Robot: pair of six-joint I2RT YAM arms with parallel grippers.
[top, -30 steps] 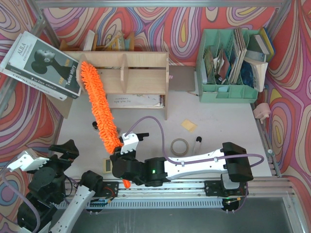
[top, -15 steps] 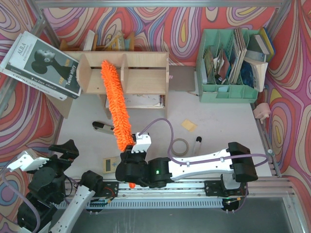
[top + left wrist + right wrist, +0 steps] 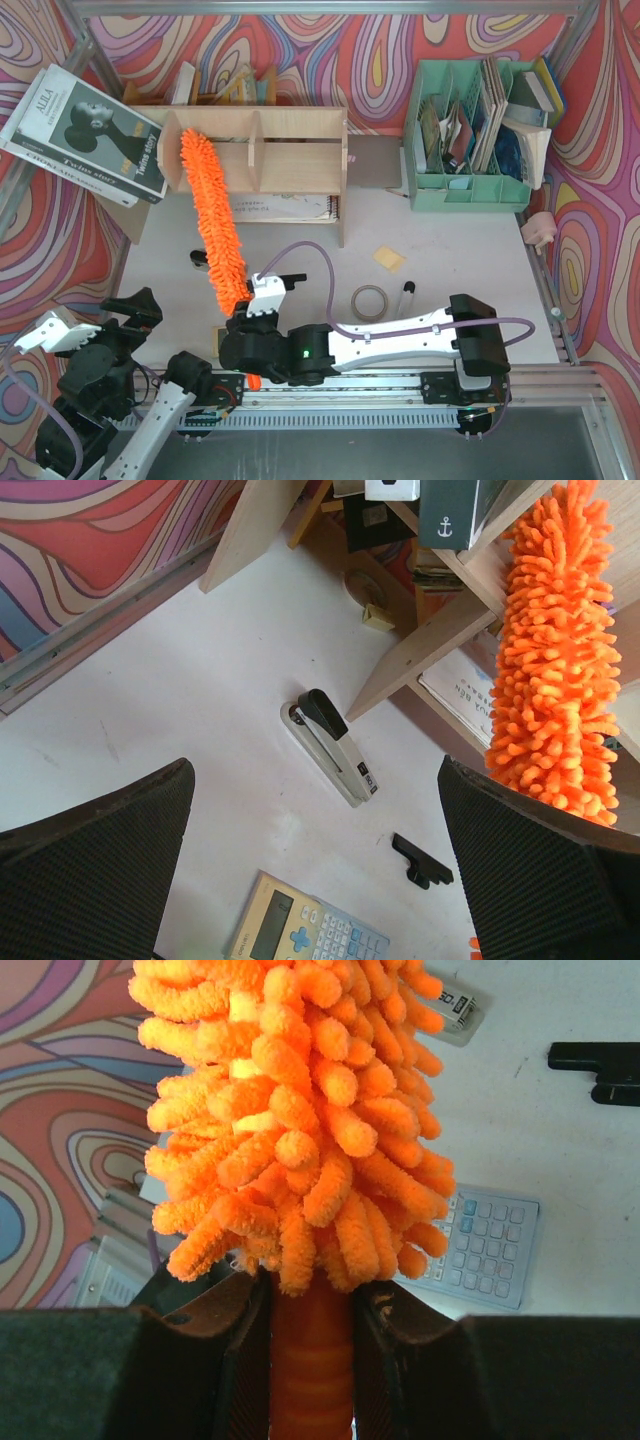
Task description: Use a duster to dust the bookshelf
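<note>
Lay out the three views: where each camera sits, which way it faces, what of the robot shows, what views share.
Top external: above and behind the bases, looking down on the table and bookshelf; left arm and right arm show.
Left wrist: on the left arm, facing the stapler and shelf leg; the left gripper, jaws open, frames the bottom.
Right wrist: looks along the duster; the right gripper, jaws shut on its handle.
Shared: the duster in all three; the calculator in both wrist views.
</note>
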